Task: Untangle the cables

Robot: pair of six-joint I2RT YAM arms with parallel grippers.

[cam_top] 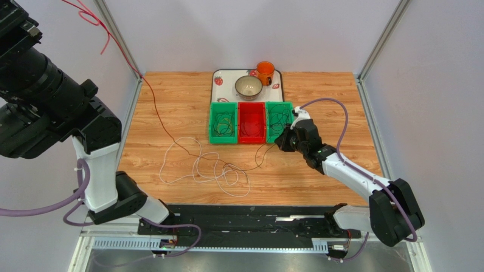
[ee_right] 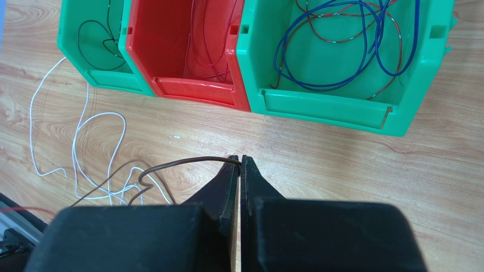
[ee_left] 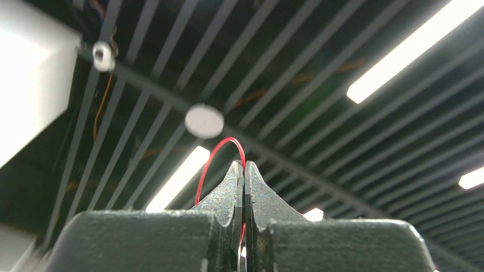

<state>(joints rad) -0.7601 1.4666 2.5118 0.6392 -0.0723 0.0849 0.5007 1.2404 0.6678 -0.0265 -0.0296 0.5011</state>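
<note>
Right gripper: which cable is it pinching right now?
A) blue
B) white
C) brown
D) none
C: the right gripper is shut on a brown cable that runs left from its tips.

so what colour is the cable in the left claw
Red cable, pinched in the left claw; clearest in the left wrist view.

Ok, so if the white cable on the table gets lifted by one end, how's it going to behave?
Probably floppy: the white cable lies in loose curls on the table, so it should droop and trail. Likely very light, being string-thin. It may tug the brown cable, which crosses its loops.
</note>
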